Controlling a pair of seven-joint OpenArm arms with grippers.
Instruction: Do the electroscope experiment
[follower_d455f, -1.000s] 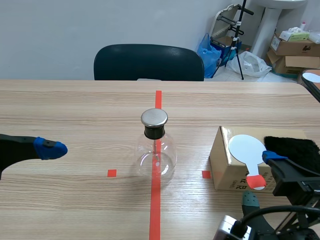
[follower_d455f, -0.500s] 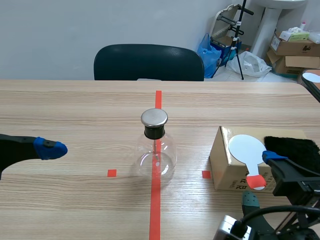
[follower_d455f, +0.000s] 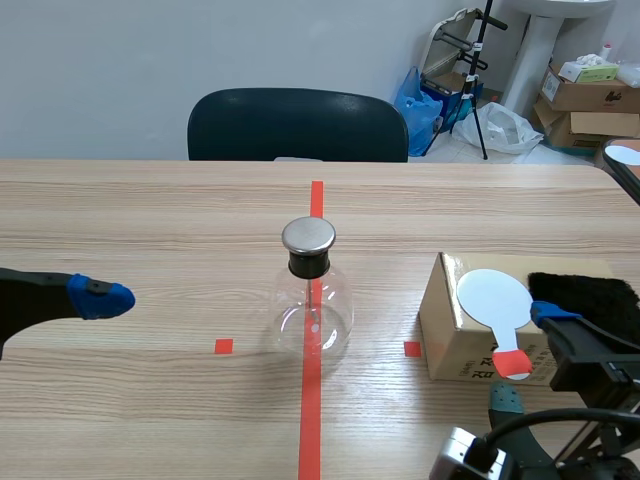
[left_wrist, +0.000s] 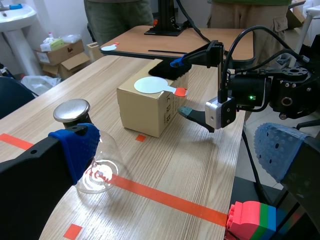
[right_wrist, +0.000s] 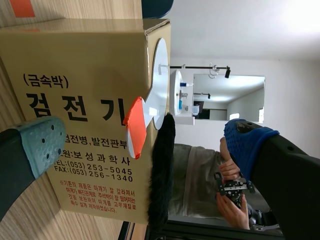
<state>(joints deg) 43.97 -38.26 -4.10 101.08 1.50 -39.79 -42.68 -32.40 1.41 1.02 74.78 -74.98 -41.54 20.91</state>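
Note:
The electroscope, a round glass flask (follower_d455f: 312, 305) with a metal cap (follower_d455f: 308, 236), stands on the red tape line at mid table. To its right a cardboard box (follower_d455f: 450, 335) carries a white paddle (follower_d455f: 494, 296) with a red handle (follower_d455f: 513, 362) jutting over the near edge, and a black fur cloth (follower_d455f: 585, 295). My right gripper (follower_d455f: 527, 358) is open just in front of the box. In the right wrist view the red handle (right_wrist: 134, 127) lies ahead between the fingers of the right gripper (right_wrist: 145, 145), untouched. My left gripper (follower_d455f: 95, 297) hovers open at the far left, and the flask (left_wrist: 92, 162) is ahead of it.
A dark chair (follower_d455f: 298, 124) stands behind the table's far edge. Cartons and bags (follower_d455f: 585, 90) lie on the floor at the back right. A second small table (left_wrist: 165, 42) with another paddle is beyond the box. A person (right_wrist: 227, 192) stands past the box.
My right gripper has shifted very slightly to the right. The left arm, the flask and the box have kept still.

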